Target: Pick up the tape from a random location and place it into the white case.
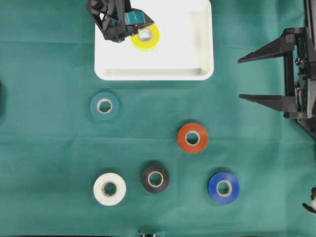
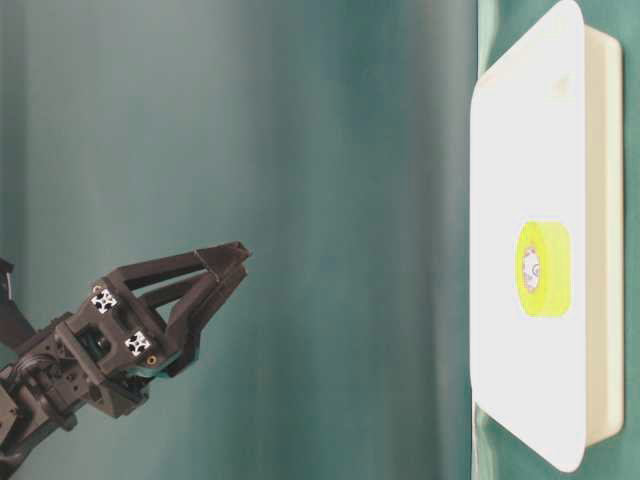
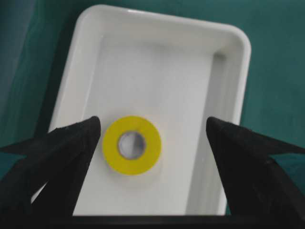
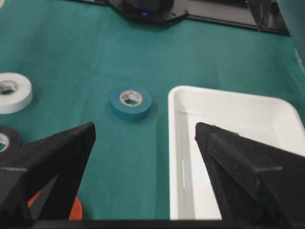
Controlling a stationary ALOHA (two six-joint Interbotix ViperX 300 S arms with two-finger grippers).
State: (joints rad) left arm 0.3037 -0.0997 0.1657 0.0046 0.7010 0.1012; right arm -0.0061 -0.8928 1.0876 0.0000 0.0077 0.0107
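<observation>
A yellow tape [image 1: 146, 38] [image 3: 131, 144] [image 2: 543, 268] lies flat inside the white case [image 1: 154, 74] [image 3: 157, 57] [image 4: 238, 119], toward its left side. My left gripper [image 1: 132, 30] [image 3: 153, 123] hangs over the case, open, with its fingers on either side of the roll and clear of it. My right gripper [image 1: 240, 79] [image 4: 145, 128] stands open to the right of the case, pointing left, with nothing between its fingers.
On the green cloth in front of the case lie a teal roll [image 1: 104, 105] [image 4: 130, 101], an orange-red roll [image 1: 192, 138], a black roll [image 1: 155, 178], a white roll [image 1: 109, 188] [image 4: 12, 92] and a blue roll [image 1: 223, 187].
</observation>
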